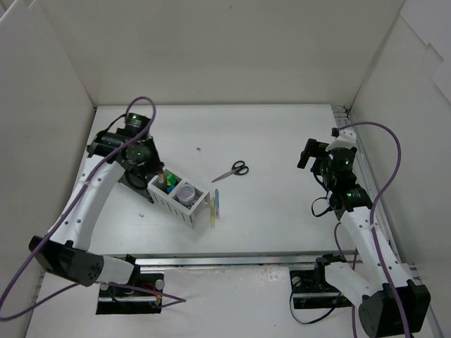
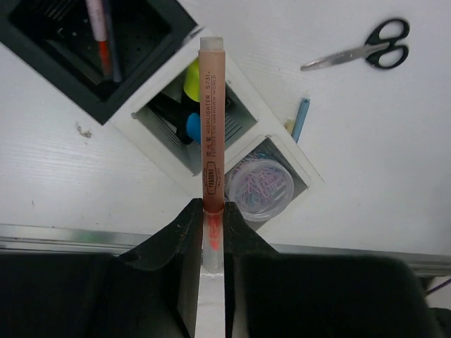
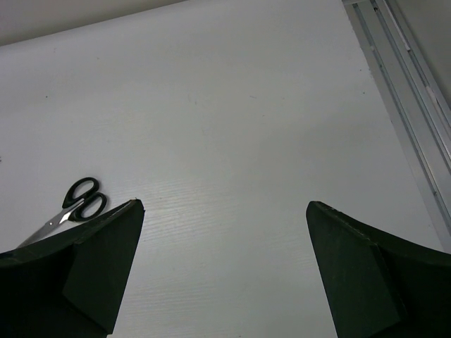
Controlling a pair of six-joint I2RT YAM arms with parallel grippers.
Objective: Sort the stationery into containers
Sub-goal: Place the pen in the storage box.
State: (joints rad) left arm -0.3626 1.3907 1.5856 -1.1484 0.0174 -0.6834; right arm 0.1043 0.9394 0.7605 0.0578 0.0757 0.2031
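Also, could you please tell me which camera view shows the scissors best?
The left wrist view: the scissors lie whole and large there. The top external view shows them whole but small; the right wrist view shows the handles and most of the blades, partly hidden behind the right gripper.

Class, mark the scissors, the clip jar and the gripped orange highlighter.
scissors (image 2: 345,55), left wrist view, blades near pivot.
clip jar (image 2: 259,189), left wrist view, centre of its top.
orange highlighter (image 2: 212,127), left wrist view, printed barrel.
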